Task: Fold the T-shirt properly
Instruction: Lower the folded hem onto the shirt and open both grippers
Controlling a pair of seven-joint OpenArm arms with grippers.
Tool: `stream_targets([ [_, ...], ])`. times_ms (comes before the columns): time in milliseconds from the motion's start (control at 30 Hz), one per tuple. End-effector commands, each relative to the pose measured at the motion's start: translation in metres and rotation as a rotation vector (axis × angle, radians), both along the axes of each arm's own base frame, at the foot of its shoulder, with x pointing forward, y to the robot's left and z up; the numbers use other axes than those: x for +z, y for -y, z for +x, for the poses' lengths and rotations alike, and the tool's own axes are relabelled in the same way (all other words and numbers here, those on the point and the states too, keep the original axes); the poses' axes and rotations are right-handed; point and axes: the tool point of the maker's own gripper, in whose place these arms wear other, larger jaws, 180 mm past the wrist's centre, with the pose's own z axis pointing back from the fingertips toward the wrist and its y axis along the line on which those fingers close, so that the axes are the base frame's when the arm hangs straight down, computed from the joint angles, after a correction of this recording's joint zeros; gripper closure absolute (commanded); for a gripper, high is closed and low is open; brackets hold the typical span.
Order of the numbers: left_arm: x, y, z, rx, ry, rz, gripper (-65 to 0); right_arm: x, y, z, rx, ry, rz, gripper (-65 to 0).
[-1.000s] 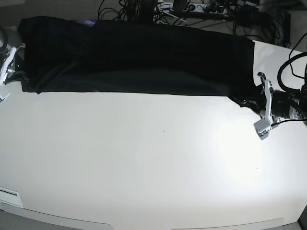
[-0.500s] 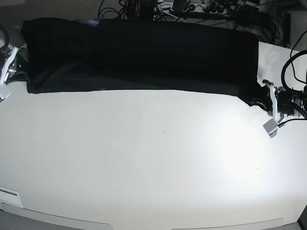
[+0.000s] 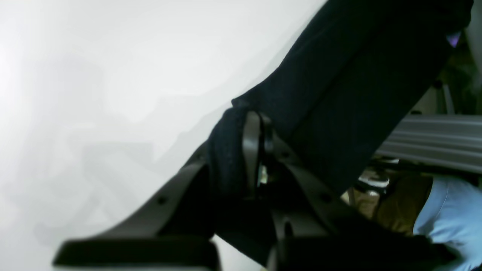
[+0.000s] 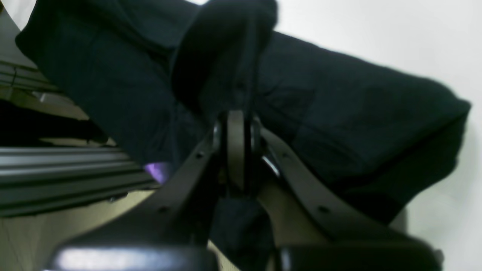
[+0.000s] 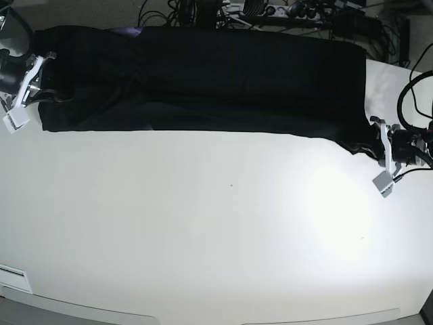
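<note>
The black T-shirt (image 5: 203, 78) lies stretched in a long band across the far side of the white table (image 5: 216, 230). A small purple bit (image 5: 126, 30) peeks out at its far edge. My left gripper (image 5: 376, 142) is at the band's right end. In the left wrist view, that gripper (image 3: 253, 150) is shut on a bunched corner of the T-shirt (image 3: 339, 94). My right gripper (image 5: 34, 91) is at the left end. The right wrist view shows it (image 4: 236, 124) shut on a fold of the T-shirt (image 4: 339, 113).
Cables and gear (image 5: 270, 13) crowd the space beyond the table's far edge. A white label (image 5: 13, 276) sits at the near left edge. Off the table, the left wrist view shows a metal rail (image 3: 433, 139) and light blue fabric (image 3: 452, 214).
My right gripper has moved inward and toward the far side with its end of the T-shirt. My left gripper has shifted outward to the right, and the band is drawn straighter.
</note>
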Motion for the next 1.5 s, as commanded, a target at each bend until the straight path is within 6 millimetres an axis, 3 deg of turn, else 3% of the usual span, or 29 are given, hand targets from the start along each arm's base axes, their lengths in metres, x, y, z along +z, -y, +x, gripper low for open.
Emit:
stream_targets([
  [0, 0.01, -0.005, 0.001, -0.023, 0.02, 0.022, 0.0, 0.008, 0.001, 0.002, 0.014, 0.028, -0.004, 0.0],
  [333, 0.003, 0.02, -0.036, -0.162, -0.01, 0.047, 0.0, 0.004, 0.001, -0.005, 0.017, 0.009, -0.006, 0.0],
  [733, 0.009, 0.001, -0.036, -0.156, -0.014, 0.108, 0.0, 0.006, 0.005, -0.004, 0.033, 0.012, -0.027, 0.0],
  [967, 0.009, 0.0, -0.037, -0.155, -0.017, 0.109, 0.0, 0.006, 0.005, -0.004, 0.033, 0.012, -0.028, 0.0],
  [1133, -0.004, 0.0, -0.054, -0.158, -0.073, 0.104, 0.0, 0.004, 0.005, -0.008, 0.033, -0.004, -0.027, 0.0],
  [1167, -0.007, 0.0, -0.058, -0.159, -0.086, 0.103, 0.0, 0.003, 0.005, -0.009, 0.033, -0.007, -0.027, -1.0],
  [1200, -0.009, 0.0, -0.061, -0.16, -0.098, 0.103, -5.1, 0.002, 0.005, -0.011, 0.034, -0.015, -0.028, -10.4],
  [1267, -0.012, -0.001, -0.066, -0.16, -0.112, 0.104, -23.1, 0.003, 0.007, -0.012, 0.049, -0.013, -0.043, -32.0],
  [1300, -0.012, -0.001, -0.065, -0.16, -0.112, 0.105, -31.1, 0.003, 0.011, -0.011, 0.058, -0.014, -0.074, -38.0],
  [1333, -0.012, -0.001, -0.065, -0.16, -0.111, 0.105, -36.0, 0.004, 0.015, -0.01, 0.067, -0.013, -0.106, -39.0],
  [1467, -0.011, -0.001, -0.061, -0.147, -0.091, 0.101, -37.1, 0.032, 0.008, -0.001, 0.129, 0.066, -0.155, -39.0],
])
